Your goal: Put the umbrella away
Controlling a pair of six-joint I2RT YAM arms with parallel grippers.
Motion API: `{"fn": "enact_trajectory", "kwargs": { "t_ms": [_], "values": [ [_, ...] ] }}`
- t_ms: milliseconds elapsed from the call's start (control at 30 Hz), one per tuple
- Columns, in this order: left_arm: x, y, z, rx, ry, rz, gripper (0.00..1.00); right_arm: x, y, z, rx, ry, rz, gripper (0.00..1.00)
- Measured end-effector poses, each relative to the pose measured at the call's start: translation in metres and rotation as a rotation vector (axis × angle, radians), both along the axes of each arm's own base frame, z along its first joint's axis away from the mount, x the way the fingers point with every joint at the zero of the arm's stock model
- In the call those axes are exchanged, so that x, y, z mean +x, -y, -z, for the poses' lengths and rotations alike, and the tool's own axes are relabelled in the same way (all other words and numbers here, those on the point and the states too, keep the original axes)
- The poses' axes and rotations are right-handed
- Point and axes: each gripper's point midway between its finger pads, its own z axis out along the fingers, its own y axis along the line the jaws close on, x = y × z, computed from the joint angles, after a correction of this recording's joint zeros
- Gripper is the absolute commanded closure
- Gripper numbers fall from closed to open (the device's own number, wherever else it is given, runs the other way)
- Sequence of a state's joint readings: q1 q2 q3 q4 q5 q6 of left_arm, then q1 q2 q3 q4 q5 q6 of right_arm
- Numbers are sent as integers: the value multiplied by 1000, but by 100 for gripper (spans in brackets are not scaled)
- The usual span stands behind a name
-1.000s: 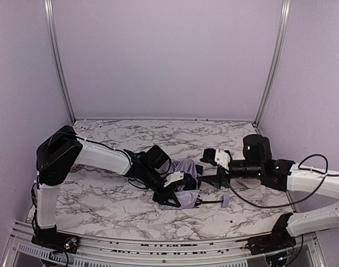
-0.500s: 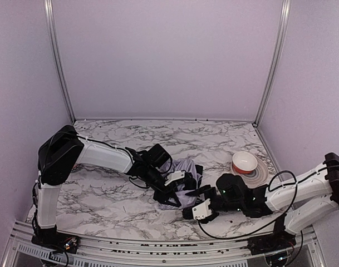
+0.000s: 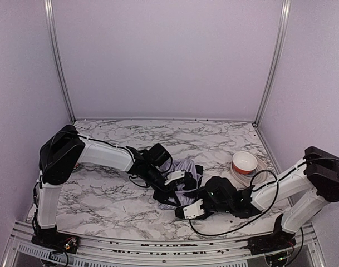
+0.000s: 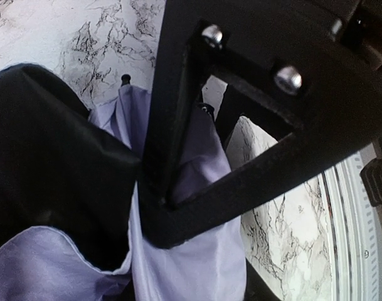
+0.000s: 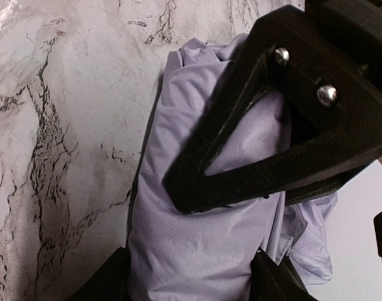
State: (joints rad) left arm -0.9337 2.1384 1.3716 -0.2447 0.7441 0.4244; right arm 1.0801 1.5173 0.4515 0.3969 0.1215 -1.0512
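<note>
**Technician:** Briefly, what changed in the last second?

**Inspector:** The right arm came down from its place just to the right of the umbrella (image 3: 187, 167). That brought the right gripper (image 3: 190, 210) up against the near end of the bundle. The left gripper (image 3: 170, 194) kept its place on the left side. This looked like a re-grip, so the folding was judged unfinished.

**Technician:** State of each gripper?

**Inspector:** The right wrist view showed lavender fabric bulging between the right jaws, but not whether they clamped it. One left finger pressed into the cloth; its closure could not be determined either.

**Technician:** Location of the umbrella?

**Inspector:** Collapsed and crumpled on the table at centre, between both grippers.

**Technician:** Containers?

**Inspector:** One orange-and-white bowl (image 3: 244, 161) stood to the right, apart from the umbrella. Its visible white interior appeared empty.
</note>
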Motion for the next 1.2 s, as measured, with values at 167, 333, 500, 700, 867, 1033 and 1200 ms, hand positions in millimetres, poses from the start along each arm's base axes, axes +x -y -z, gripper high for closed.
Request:
{"fn": "enact_trajectory", "kwargs": {
  "t_ms": [167, 333, 500, 700, 867, 1033, 1200],
  "values": [
    [0, -3, 0, 4, -8, 9, 58, 7, -4, 4, -19, 6, 29, 73],
    [-2, -8, -5, -12, -12, 33, 28, 11, -7, 1, -4, -10, 58, 88],
    [-11, -18, -12, -25, 32, 47, 1, 9, -12, 1, -5, -31, 42, 93],
    [-7, -53, -22, -28, 178, -62, 1, 8, -19, 0, -7, -84, 22, 94],
    [16, -117, -29, -37, 387, -289, 1, 7, -22, 0, -20, -159, 19, 95],
    [12, -137, -62, -187, 578, -370, 5, 14, -32, 5, -33, -227, 51, 93],
    [-16, -124, -87, -285, 779, -297, 10, 23, -48, 4, -35, -397, 113, 89]
  ]
}}
